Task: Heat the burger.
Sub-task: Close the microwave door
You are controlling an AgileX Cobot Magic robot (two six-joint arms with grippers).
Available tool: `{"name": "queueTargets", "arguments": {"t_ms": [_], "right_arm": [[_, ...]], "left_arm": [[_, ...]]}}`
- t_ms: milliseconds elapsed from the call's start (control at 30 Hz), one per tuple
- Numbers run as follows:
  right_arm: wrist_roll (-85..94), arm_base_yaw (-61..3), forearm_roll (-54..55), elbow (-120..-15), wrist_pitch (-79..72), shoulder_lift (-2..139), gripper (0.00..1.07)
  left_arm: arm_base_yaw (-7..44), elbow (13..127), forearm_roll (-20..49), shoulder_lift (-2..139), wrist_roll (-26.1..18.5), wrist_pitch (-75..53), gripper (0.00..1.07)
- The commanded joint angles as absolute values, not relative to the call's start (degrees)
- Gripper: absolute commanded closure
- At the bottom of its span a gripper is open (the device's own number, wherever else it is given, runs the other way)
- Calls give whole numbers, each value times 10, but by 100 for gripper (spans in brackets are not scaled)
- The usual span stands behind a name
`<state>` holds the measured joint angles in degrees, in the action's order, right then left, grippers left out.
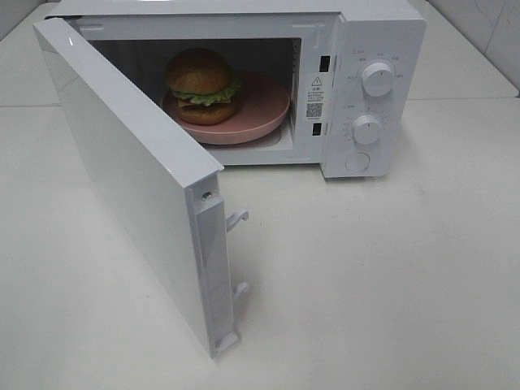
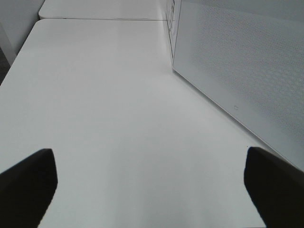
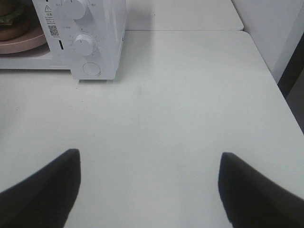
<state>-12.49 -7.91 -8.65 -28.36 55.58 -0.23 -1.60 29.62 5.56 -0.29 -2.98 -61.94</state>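
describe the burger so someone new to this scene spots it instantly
Find the white microwave on the table, its door standing wide open. Inside lies a pink plate, and the burger sits on its left part in the high view. Its glossy brown bun and green lettuce frill set it apart from the plain plate.

obstacle: door (image 1: 134, 191) swung wide (left side) | free: table (image 1: 390, 284) right of it
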Motion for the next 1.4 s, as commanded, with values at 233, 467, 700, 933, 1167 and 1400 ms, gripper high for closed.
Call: {"name": "queueTargets", "arguments": {"t_ms": [233, 467, 700, 933, 1167, 1400], "right_arm": [[-123, -76, -84, -283, 553, -18, 32], [-123, -76, -84, -283, 553, -18, 32], [-123, -76, -84, -283, 553, -18, 32], [-123, -76, -84, -283, 553, -18, 32], [-123, -76, -84, -283, 553, -18, 32], [-123, -76, -84, -283, 553, -18, 32]], "left_arm": [[-17, 296, 57, -10, -32, -612, 6], [-17, 296, 57, -10, -32, -612, 6], [-17, 296, 57, -10, -32, -612, 6], [-17, 296, 57, -10, -32, -612, 6], [-17, 296, 57, -10, -32, -612, 6], [-17, 296, 57, -3, -32, -612, 6]]}}
